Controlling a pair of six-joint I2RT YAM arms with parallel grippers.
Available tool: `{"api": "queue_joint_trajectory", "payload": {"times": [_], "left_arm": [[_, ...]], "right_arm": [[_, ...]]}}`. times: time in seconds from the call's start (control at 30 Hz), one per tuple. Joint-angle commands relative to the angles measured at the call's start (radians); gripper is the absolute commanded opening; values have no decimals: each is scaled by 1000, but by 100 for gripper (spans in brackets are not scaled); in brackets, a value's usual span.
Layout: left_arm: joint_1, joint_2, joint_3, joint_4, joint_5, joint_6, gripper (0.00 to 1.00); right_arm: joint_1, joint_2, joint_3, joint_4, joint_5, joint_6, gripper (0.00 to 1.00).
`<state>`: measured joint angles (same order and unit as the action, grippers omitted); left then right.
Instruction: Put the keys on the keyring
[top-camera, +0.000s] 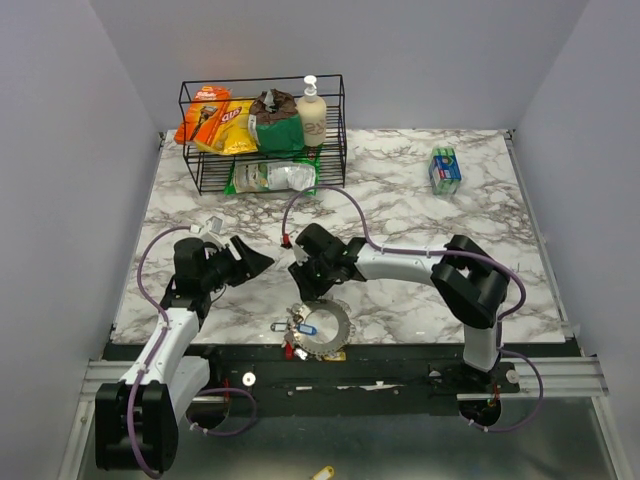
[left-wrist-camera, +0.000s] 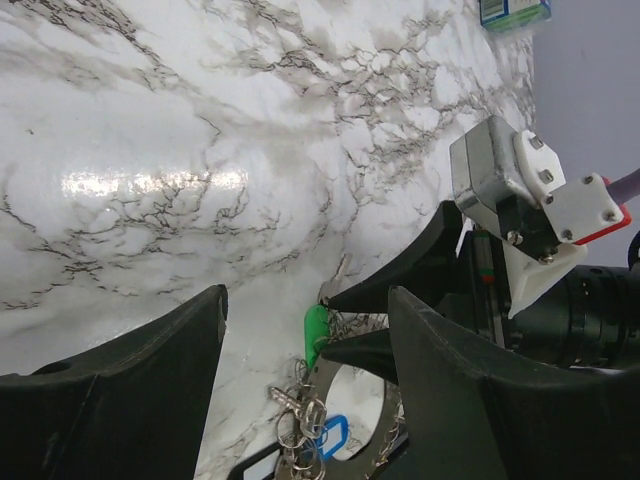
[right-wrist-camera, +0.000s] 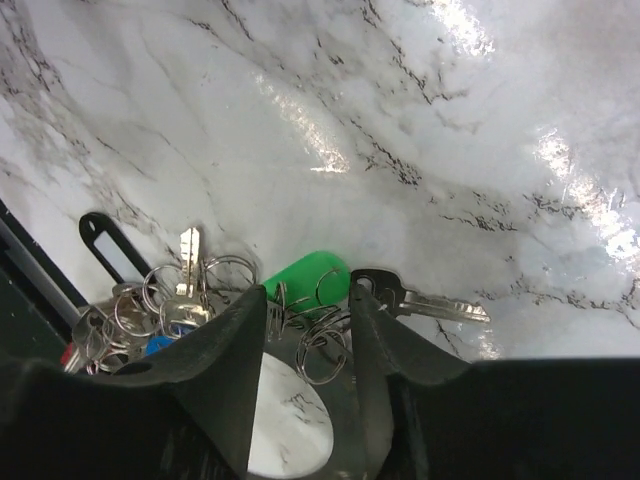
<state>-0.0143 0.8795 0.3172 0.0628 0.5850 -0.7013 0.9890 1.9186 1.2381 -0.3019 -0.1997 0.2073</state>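
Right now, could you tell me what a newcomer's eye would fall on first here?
The tangle of keys at the near edge of the table, with the right gripper at its green tag. Next, the rack of snack bags far left and the box far right.

The keys (top-camera: 300, 327), tagged green, blue and red, lie tangled in a heap across the flat silvery keyring (top-camera: 344, 318).

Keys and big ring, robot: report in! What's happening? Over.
Left gripper open, empty, hovering. Right gripper straddles green-tagged metal key, grip unclear. Large silvery broad-banded keyring flat under key pile. Small silver split rings crowd the tag.
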Motion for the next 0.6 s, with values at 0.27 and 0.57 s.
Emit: {"api": "queue_joint_trajectory", "payload": {"times": [0.27,0.57], "left_arm": [[7,-7,-7,63,64,-9,74],[7,-7,-9,66,62,-6,74]], "right_arm": [[31,36,61,-91,189,-32,1],[30,26,93,-88,282,-55,1]]}}
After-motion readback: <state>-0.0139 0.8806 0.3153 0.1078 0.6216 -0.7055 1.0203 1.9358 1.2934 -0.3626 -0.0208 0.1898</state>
